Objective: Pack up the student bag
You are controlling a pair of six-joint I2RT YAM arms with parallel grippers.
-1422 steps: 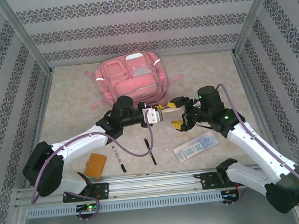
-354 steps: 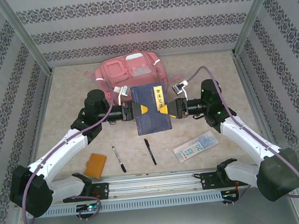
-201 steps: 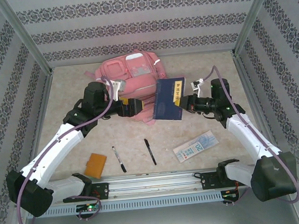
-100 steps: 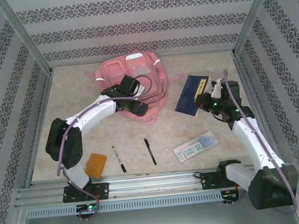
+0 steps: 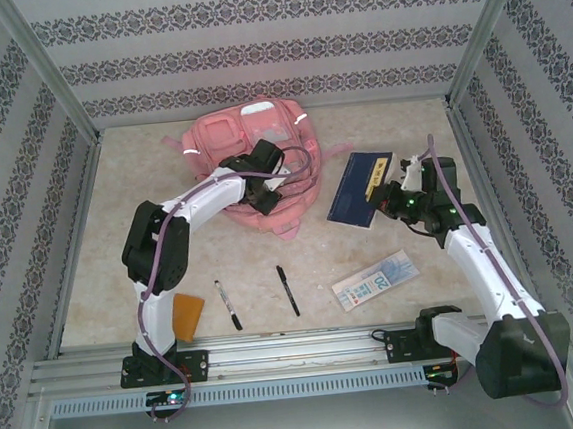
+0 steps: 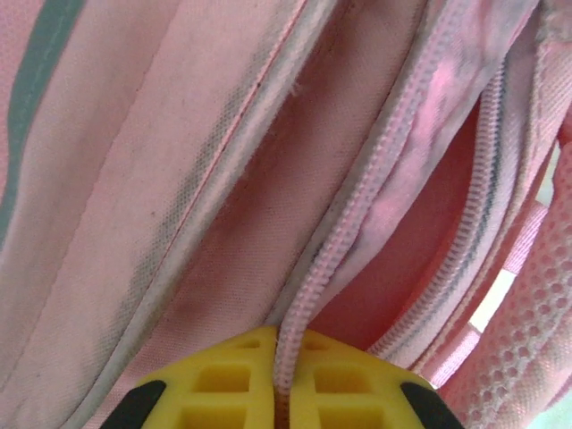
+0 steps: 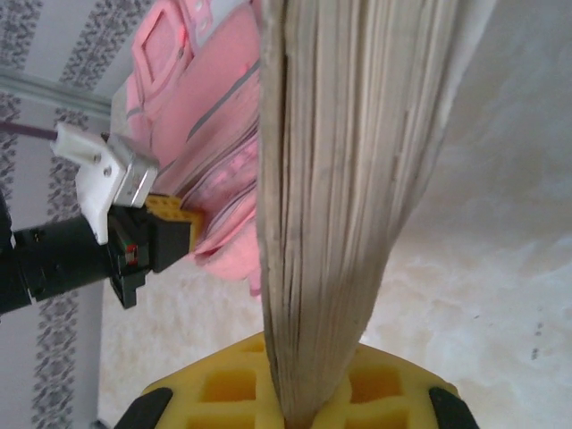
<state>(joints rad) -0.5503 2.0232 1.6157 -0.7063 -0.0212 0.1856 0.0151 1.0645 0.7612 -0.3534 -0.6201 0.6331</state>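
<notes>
We see the bag [image 5: 246, 148] lying at the far middle of the counter [image 5: 410, 133]. Our left hand [image 5: 264, 191] is clamped tight on its zip edge. Just right of the bag, our right hand [image 5: 386, 201] grips a blue book [image 5: 360, 188], fingers closed on its edge.

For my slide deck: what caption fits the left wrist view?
Left gripper pinching the zipper edge of the pink student bag, the compartment beside it open.
</notes>
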